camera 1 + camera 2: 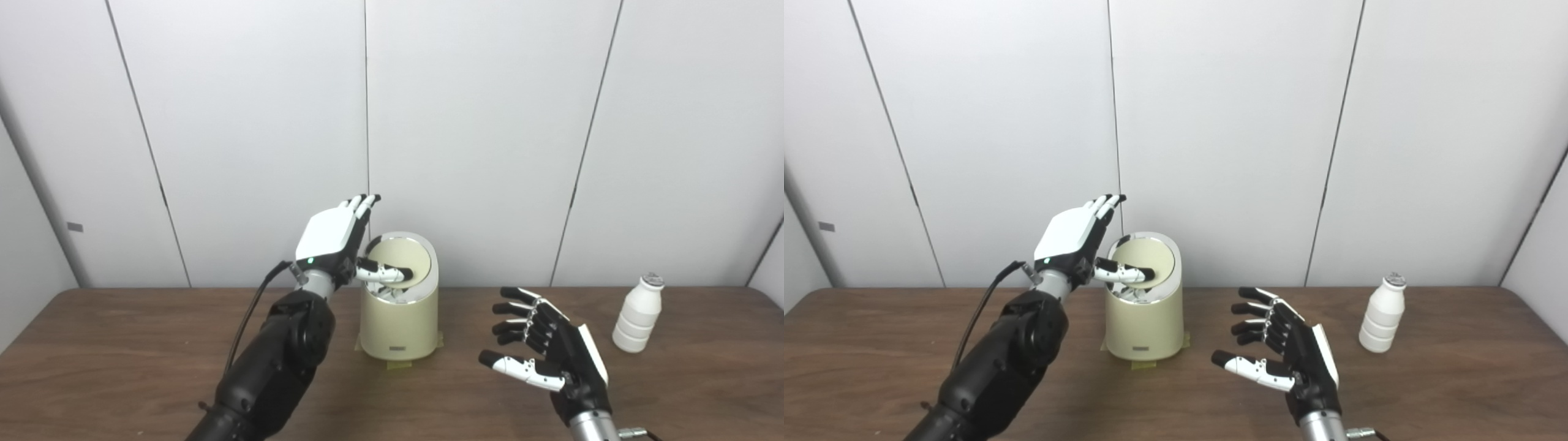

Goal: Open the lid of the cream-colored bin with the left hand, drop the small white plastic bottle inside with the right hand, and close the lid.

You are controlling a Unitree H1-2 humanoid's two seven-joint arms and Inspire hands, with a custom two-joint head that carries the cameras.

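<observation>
The cream-colored bin (398, 324) stands upright at the middle of the table, near the back wall. Its round lid (404, 257) is tilted, with a dark patch showing at its back left edge. My left hand (331, 236) is at the bin's upper left, fingers stretched up and apart, thumb lying across the lid. The hand holds nothing. The small white plastic bottle (638, 321) stands upright at the far right, cap on. Between bin and bottle, my right hand (545, 349) hovers open over the table, palm facing left, well short of the bottle.
The brown wooden table (122, 355) runs the width of the view, with white wall panels close behind the bin. Strips of yellow tape (399, 365) mark the bin's base. A black cable (251, 312) loops beside my left forearm.
</observation>
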